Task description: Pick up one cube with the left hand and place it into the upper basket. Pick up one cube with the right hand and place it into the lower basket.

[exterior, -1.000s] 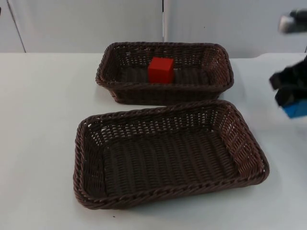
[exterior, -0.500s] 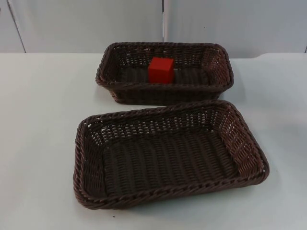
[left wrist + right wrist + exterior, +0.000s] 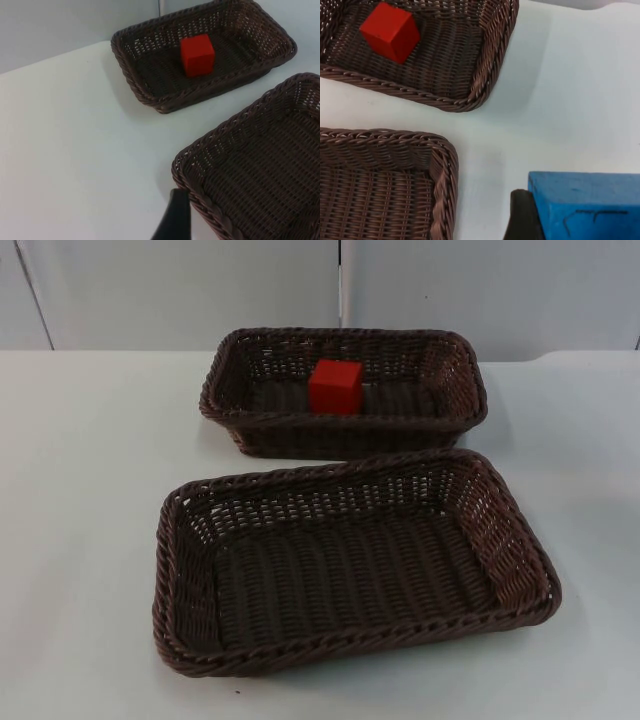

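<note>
Beside the lower basket (image 3: 385, 185), right gripper (image 3: 555, 220) fingers clamp the blue cube (image 3: 587, 205): rigid, light, flat-faced, secure grip. Left gripper (image 3: 172, 222) waits; its fingers are part open.

On the table (image 3: 90, 490), the upper basket (image 3: 455, 420) stands behind the lower basket (image 3: 180, 640), their rims close together. A cube (image 3: 335, 386) sits inside the upper basket, near its middle.
</note>
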